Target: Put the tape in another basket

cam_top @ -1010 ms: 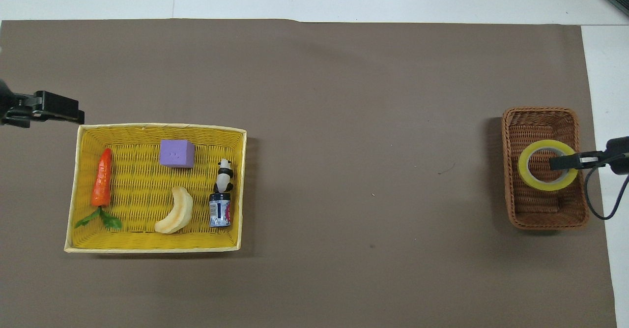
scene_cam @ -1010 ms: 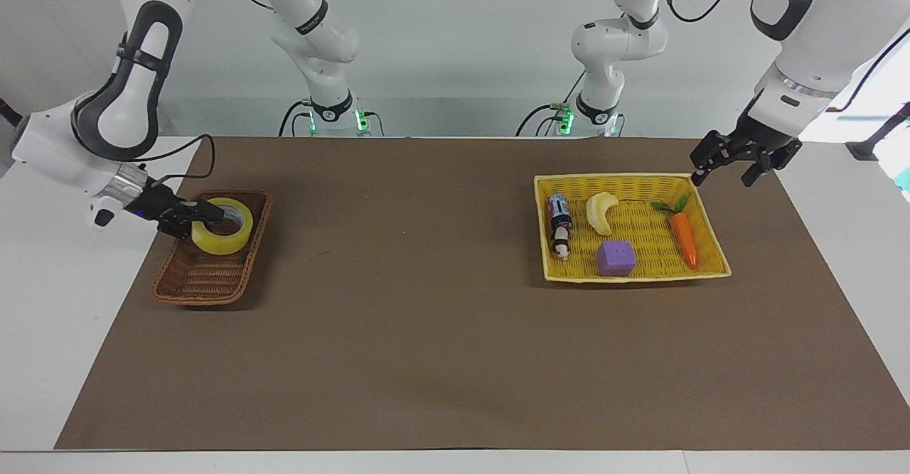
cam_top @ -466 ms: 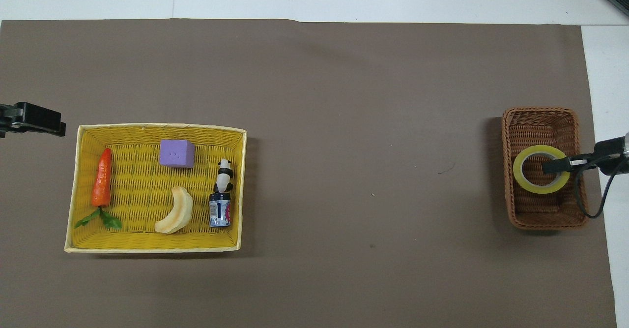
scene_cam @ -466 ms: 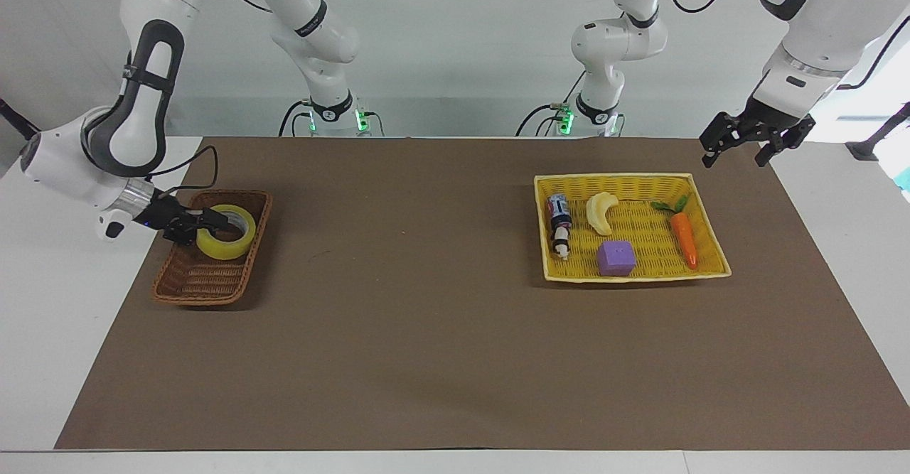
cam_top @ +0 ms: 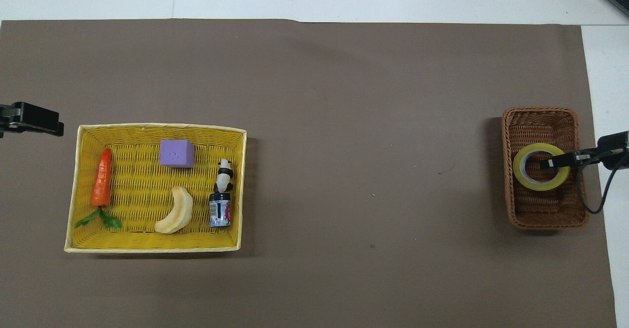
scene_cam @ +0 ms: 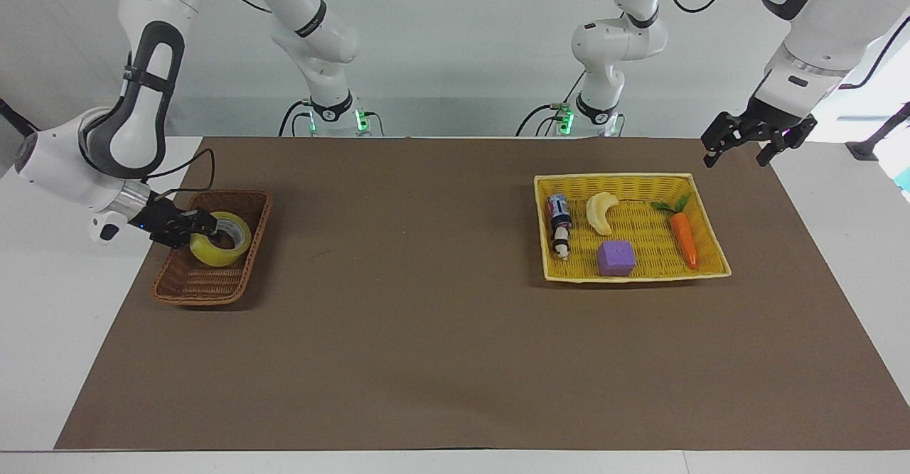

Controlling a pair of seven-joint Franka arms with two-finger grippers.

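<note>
The yellow tape (scene_cam: 226,250) sits low in the brown wicker basket (scene_cam: 192,286) at the right arm's end of the table. My right gripper (scene_cam: 202,224) is opening on the tape's wall, with one finger inside the grey-white core. In the overhead view the tape (cam_top: 533,184) lies in the middle of the basket (cam_top: 540,121), with the right gripper (cam_top: 553,162) at its edge. My left gripper (scene_cam: 743,148) is open and empty, in the air beside the yellow basket's corner at the left arm's end, and shows at the overhead view's edge (cam_top: 29,119).
The wide yellow basket (scene_cam: 633,182) holds a carrot (scene_cam: 684,238), a banana (scene_cam: 601,212), a purple cube (scene_cam: 616,258) and a small panda bottle (scene_cam: 560,225). A brown mat (scene_cam: 426,318) covers the table between the baskets.
My right gripper has lowered the tape deeper into the brown basket. My left gripper has risen and drawn away from the yellow basket's corner.
</note>
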